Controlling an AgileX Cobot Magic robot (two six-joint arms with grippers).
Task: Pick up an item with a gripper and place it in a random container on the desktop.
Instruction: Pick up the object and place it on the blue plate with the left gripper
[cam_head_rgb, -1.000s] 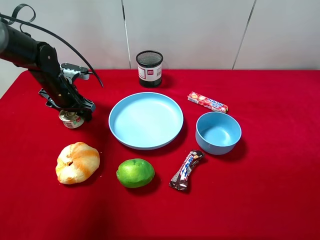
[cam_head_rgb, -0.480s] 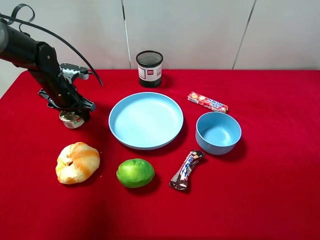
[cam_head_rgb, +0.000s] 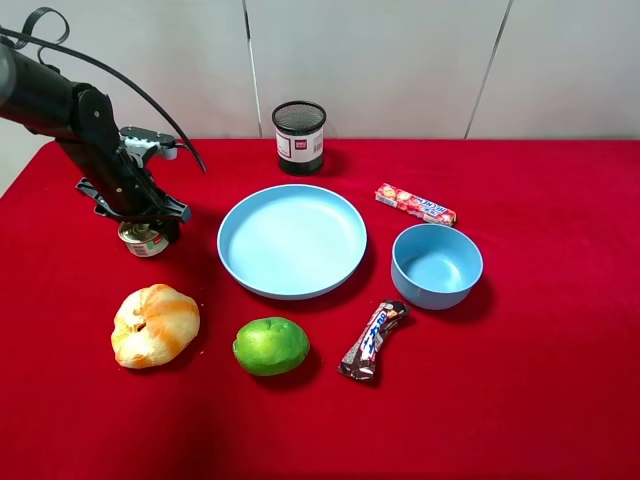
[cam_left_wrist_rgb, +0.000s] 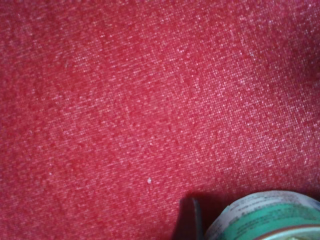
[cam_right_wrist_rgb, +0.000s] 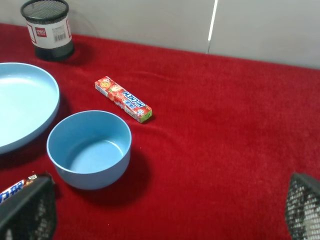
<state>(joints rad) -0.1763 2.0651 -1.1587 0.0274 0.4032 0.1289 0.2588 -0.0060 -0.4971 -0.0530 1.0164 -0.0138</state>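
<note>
Tin first: the little can (cam_head_rgb: 148, 243) with the white and green label looks to be sitting on the red tablecloth (cam_head_rgb: 560, 380), over at the left side and near the left rim of the big blue plate (cam_head_rgb: 292, 240), but apart from it. The left gripper (cam_head_rgb: 140, 218) is right down on top of it. In the left wrist view the can (cam_left_wrist_rgb: 265, 217) pokes in at the edge with one dark finger (cam_left_wrist_rgb: 190, 220) just beside its label. I honestly can't tell whether the jaws are pinching it or just sitting around it, because the other finger is out of shot and the overhead view is too small to show it.

So my read is that this is the grab stage. Nothing is in the plate, and the can doesn't look lifted. What's left, as I see it, is getting a firm hold, lifting, carrying it across to the right and setting it down in the plate.

The right gripper (cam_right_wrist_rgb: 165, 220) is parked off on its own side with its jaws spread wide and nothing between them, doing no work here.

Other stuff around: a croissant (cam_head_rgb: 154, 324) and a lime (cam_head_rgb: 270, 345) in front of the can, a black mesh cup (cam_head_rgb: 299, 136) at the back, then a smaller blue bowl (cam_head_rgb: 437, 265), a chocolate bar (cam_head_rgb: 372, 340) and a candy stick (cam_head_rgb: 415, 204) further right. None of it sits between the can and the plate.
</note>
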